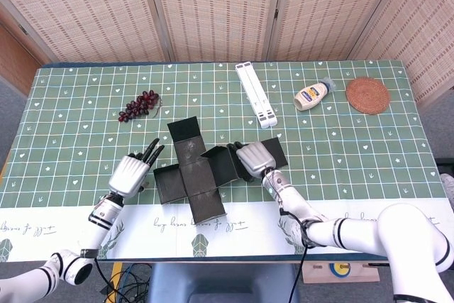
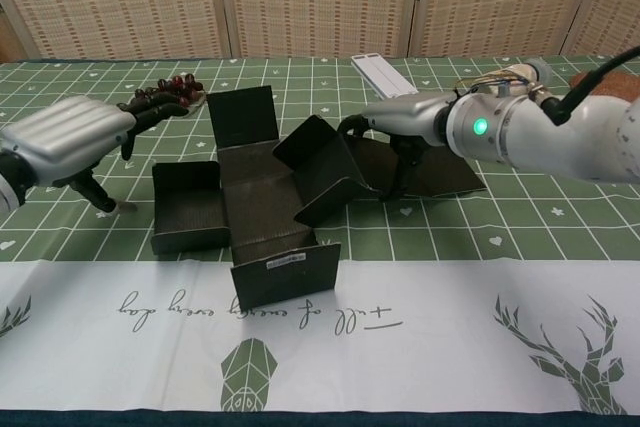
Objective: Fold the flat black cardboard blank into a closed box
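Step in hand, as judged: raising the side panels of the flat black cardboard box blank so the walls stand around the base. To do it well, the right hand should keep its fingers under or behind the right-side panel and tip it fully upright along the crease, not shove the whole blank sideways. The left hand should come in against the left panel as a counter-brace, pushing inward at the fold line so both walls rise evenly.

Right hand: centre of the head view, fingers curled against the lifted right panel; from the chest view it seems to press on the panel rather than pinch it, though the contact is partly hidden. Left hand: lower left of centre, fingers extended and apart, holding nothing, just beside the blank's left edge without touching.

Blank: cross-shaped, matte black, lying at mid-frame on the green grid-patterned tablecloth. Far, near and left flaps stand partly up; the right panel tilts steeply. A pale label shows on the near flap. Box not yet closed.
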Robot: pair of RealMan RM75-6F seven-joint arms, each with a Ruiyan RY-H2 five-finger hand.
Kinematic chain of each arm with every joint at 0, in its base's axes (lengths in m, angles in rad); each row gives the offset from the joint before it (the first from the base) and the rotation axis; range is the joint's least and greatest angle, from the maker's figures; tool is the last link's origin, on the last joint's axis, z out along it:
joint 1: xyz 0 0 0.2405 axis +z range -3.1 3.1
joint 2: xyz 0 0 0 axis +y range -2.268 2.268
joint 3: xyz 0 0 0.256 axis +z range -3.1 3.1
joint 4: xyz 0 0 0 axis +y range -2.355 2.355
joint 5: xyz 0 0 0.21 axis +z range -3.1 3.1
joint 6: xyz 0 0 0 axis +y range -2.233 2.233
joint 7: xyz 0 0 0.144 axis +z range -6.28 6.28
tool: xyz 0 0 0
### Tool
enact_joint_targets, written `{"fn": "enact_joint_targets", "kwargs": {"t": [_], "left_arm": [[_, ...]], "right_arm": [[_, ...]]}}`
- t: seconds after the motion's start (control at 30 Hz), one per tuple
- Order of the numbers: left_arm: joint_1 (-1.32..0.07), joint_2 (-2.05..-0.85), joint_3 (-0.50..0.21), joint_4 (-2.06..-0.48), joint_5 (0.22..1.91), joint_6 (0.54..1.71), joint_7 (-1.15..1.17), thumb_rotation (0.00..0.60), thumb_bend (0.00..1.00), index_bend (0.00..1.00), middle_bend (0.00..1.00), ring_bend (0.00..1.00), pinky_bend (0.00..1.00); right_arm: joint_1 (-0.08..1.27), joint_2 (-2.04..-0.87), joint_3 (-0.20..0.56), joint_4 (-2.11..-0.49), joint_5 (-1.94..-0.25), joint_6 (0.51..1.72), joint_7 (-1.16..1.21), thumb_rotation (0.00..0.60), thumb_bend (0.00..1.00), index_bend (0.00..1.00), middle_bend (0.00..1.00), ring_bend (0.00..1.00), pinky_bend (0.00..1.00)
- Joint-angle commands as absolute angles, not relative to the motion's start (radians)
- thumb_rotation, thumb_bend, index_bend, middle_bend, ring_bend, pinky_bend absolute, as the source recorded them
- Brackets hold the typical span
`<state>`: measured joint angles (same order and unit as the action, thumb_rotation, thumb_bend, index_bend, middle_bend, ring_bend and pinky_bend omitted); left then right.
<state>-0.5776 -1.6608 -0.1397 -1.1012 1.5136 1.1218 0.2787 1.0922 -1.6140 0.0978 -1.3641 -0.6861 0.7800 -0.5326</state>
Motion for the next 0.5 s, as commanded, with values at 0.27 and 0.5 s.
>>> {"fn": "enact_joint_targets", "kwargs": {"t": [0.27, 0.5], "left_arm": [[-0.603, -1.709, -0.139, -1.058, 1.484, 1.109, 0.277, 0.6, 0.1, 0.0, 0.0, 0.44, 0.57], [-0.609, -1.718, -0.145, -1.105, 1.454, 1.092, 0.186, 0.6, 0.1, 0.0, 0.0, 0.43, 0.56]], "right_arm": [[1.086, -1.621, 0.102, -1.355, -0.7, 0.776, -0.528, 0.6, 0.35, 0.24, 0.27, 0.78, 0.98], [1.08, -1.628, 0.106, -1.343, -0.719, 0.774, -0.518, 0.6, 0.36, 0.24, 0.28, 0.78, 0.98]]}}
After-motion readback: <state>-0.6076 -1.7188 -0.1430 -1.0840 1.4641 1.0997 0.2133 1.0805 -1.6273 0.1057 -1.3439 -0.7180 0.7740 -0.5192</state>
